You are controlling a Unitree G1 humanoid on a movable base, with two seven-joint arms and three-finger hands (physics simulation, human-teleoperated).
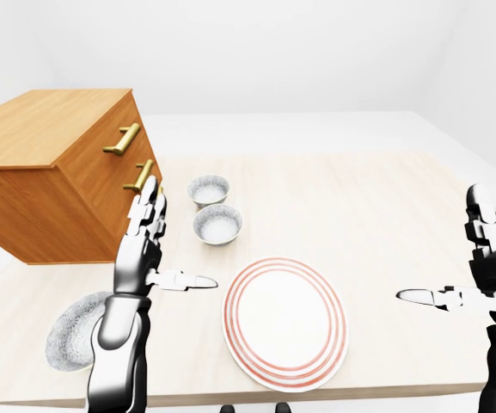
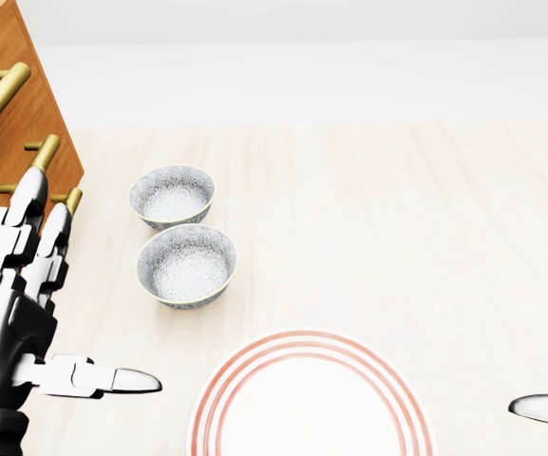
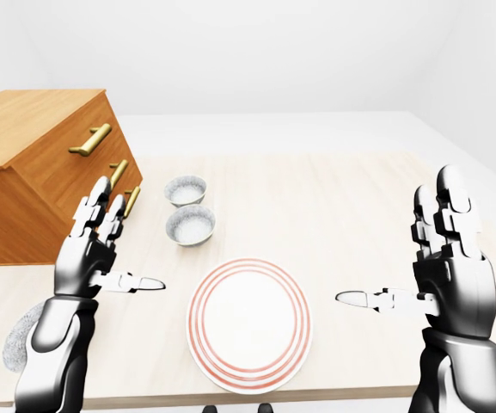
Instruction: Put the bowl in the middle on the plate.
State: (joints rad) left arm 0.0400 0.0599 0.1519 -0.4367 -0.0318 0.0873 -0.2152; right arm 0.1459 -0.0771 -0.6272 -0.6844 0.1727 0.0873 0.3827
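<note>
Three speckled grey bowls stand on the pale wooden table (image 1: 376,215). The middle bowl (image 1: 217,225) sits just above the plate's upper left, and another bowl (image 1: 208,189) lies beyond it. The third bowl (image 1: 74,334) is at the lower left, partly hidden behind my left arm. The white plate (image 1: 284,320) with red rings is empty, low in the centre. My left hand (image 1: 170,249) is open, upright, left of the plate and below-left of the middle bowl, touching nothing. My right hand (image 3: 395,248) is open to the right of the plate, holding nothing.
A wooden dresser (image 1: 50,172) with brass handles (image 1: 123,138) stands at the table's upper left, close behind my left hand. The table's near edge (image 1: 359,397) runs along the bottom of the eye views. White floor and walls surround it.
</note>
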